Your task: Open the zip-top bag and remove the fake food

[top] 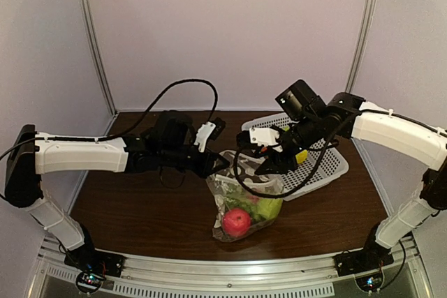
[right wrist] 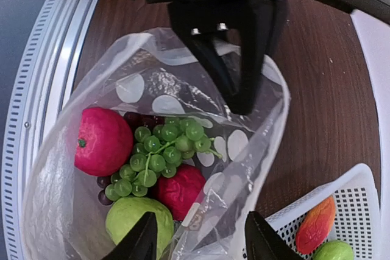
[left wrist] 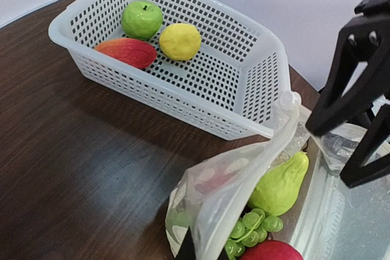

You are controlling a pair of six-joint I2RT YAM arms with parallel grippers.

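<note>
The clear dotted zip-top bag (top: pixel 241 204) stands open on the dark table. It holds a red apple (right wrist: pixel 102 140), green grapes (right wrist: pixel 161 153), a dark red fruit (right wrist: pixel 181 190), a green pear (left wrist: pixel 280 184) and a few dark purple grapes (right wrist: pixel 103 196). My left gripper (left wrist: pixel 204 252) is shut on the bag's left rim (right wrist: pixel 244 105). My right gripper (right wrist: pixel 201 245) is open, its fingers either side of the bag's right rim, just above the fruit. Both grippers meet over the bag's mouth in the top view, left (top: pixel 213 164) and right (top: pixel 269 167).
A white perforated basket (left wrist: pixel 183 98) stands right behind the bag and touches its rim. It holds a green apple (left wrist: pixel 141 19), a yellow lemon (left wrist: pixel 180 41) and a red-orange piece (left wrist: pixel 127 51). The table's metal front rail (right wrist: pixel 42 89) runs close by.
</note>
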